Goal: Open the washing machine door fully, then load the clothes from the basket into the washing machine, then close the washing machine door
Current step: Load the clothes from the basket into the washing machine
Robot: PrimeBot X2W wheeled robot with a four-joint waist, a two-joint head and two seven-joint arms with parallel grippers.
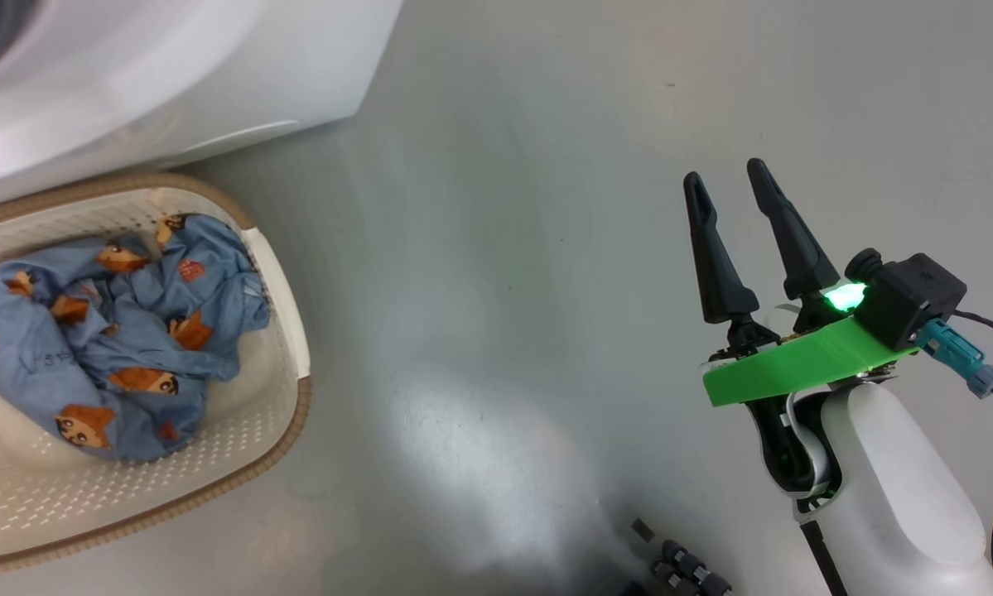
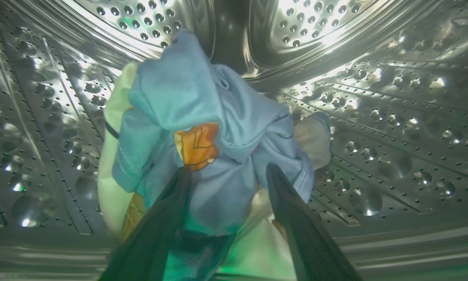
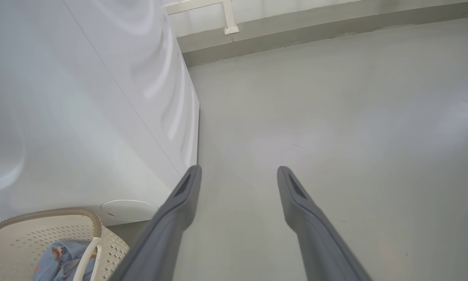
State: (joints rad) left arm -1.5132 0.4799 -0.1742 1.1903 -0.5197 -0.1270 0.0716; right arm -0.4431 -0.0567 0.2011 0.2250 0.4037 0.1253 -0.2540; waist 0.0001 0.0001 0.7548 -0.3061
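Loading step in hand. Left hand [image 2: 228, 171] deep inside the drum [image 2: 374, 117] of the washing machine [image 1: 173, 74], fingers spread apart, bundle of clothes [image 2: 187, 97] bunched between and beyond them; possibly snagged on a finger, hard to tell through the folds. Right hand [image 1: 726, 172] splayed, empty, above the floor [image 1: 504, 207], well right of the basket [image 1: 301, 414]. Heap of clothes [image 1: 107, 331] lying in the basket, just beside the machine front.

Risks: bundle dragged out on withdrawal if fabric catches a finger; cloth pinched at the opening if left hanging there.

Count: one machine, one basket, two hands, one bundle in drum, one heap in basket.
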